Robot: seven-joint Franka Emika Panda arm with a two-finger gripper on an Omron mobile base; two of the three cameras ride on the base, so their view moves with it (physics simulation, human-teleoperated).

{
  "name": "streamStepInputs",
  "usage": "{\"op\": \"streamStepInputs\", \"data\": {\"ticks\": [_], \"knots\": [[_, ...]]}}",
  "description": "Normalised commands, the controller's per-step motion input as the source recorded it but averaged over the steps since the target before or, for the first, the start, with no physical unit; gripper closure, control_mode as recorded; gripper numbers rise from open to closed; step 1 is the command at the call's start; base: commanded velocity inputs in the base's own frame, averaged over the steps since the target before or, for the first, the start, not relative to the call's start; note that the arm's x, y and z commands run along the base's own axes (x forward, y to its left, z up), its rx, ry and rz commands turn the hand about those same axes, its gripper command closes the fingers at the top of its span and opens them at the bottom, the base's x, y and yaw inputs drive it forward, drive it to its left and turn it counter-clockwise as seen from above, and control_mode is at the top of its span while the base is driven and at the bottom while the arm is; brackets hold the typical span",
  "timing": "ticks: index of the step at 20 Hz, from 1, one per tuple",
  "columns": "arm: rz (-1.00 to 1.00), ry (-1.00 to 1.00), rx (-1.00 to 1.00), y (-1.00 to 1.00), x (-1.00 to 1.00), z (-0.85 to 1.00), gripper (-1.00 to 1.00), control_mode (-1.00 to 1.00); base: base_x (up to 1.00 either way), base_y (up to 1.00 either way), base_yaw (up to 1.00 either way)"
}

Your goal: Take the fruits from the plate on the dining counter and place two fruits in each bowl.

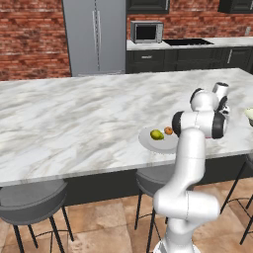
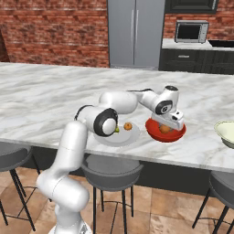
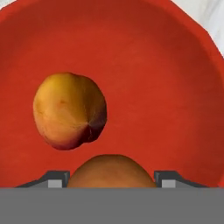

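Note:
My gripper (image 3: 111,180) hangs just above the glossy red bowl (image 3: 148,61), shut on a round orange-brown fruit (image 3: 111,171) held between its fingertips (image 3: 54,179). Another orange fruit (image 3: 70,111) lies inside that bowl. In the right base view the gripper (image 2: 172,123) sits over the red bowl (image 2: 177,135) on the dining counter (image 2: 55,96). Left of it, the plate (image 2: 109,138) holds an orange fruit (image 2: 128,126). The left base view shows the plate (image 1: 146,142) with a yellow-green fruit (image 1: 157,134) and an orange fruit (image 1: 168,130). The pale bowl (image 2: 226,132) stands at the right.
Dark round stools (image 2: 109,168) stand under the counter's near edge, one more at the left (image 1: 29,200). Behind the counter are a steel fridge (image 1: 95,34) and a back counter with a microwave (image 1: 147,31). The marble stretches bare to the left.

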Motion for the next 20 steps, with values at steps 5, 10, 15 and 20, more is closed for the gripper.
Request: {"op": "streamStepInputs", "data": {"ticks": [5, 10, 15, 20], "knots": [[0.00, 0.00, 0.00, 0.00, 0.16, -0.29, 1.00, -1.00, 0.00, 0.00, 0.00], [0.00, 0.00, 0.00, 0.00, 0.27, -0.23, -1.00, -1.00, 0.00, 0.00, 0.00], [0.00, 0.02, 0.04, -0.07, 0.18, -0.10, -1.00, -1.00, 0.00, 0.00, 0.00], [0.00, 0.07, 0.08, 0.00, 0.00, 0.10, -1.00, -1.00, 0.00, 0.00, 0.00]]}}
